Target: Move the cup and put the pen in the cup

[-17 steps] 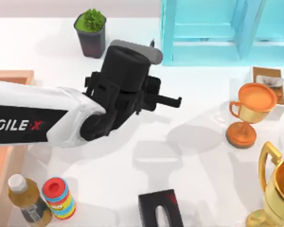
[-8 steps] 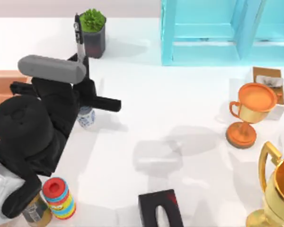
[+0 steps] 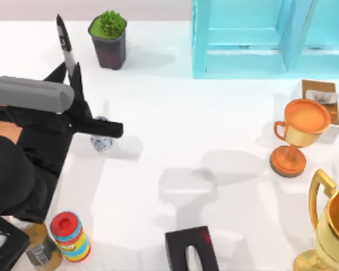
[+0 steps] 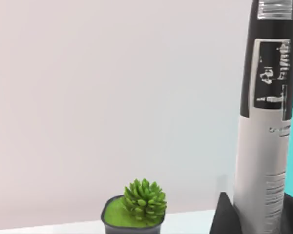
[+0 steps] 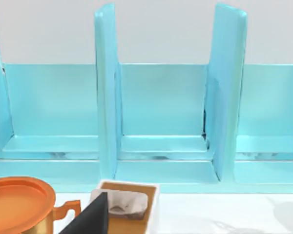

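Note:
My left gripper is at the table's left, shut on the pen, a slim black marker with a white-grey label. The pen stands nearly upright and rises from the jaws toward the back edge. In the left wrist view the pen stands tall between the dark fingers. The cup, small and white with a blue pattern, stands on the table just under one black finger, which hides part of it. My right gripper is parked facing the cyan shelf, its fingers spread wide apart.
At the back stand a potted plant and a cyan shelf. An orange trophy, a gold trophy and a small wooden box are on the right. A black box, a striped can and a bottle line the front.
My left arm has swung from the table's middle to the left, carrying the pen. The pen has tipped up to nearly upright, and the cup has come into sight beneath the gripper.

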`<state>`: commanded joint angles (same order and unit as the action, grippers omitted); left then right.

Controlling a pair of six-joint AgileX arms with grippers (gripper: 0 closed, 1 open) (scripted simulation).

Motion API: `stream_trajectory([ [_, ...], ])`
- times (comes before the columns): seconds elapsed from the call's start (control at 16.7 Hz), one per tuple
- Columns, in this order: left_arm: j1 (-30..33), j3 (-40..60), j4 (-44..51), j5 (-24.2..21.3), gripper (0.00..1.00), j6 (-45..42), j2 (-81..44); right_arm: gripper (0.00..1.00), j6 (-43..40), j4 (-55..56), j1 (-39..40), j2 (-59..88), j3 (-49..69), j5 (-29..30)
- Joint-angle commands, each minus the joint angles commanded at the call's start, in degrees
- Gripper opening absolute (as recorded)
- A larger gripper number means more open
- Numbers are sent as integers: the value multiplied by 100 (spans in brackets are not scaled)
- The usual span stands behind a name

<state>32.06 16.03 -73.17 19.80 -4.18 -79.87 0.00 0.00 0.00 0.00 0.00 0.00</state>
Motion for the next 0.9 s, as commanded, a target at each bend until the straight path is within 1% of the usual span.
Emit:
stream_trajectory([
  [0.24,4,44,5,1,0,12,-37,100,0,0,0,0,0,0],
  [0.48,-162,295,-119,-47,0,65,-197,100,0,0,0,0,0,0],
  [0.9,-342,700,-560,-321,0,80,-1232,100,0,0,0,0,0,0],
])
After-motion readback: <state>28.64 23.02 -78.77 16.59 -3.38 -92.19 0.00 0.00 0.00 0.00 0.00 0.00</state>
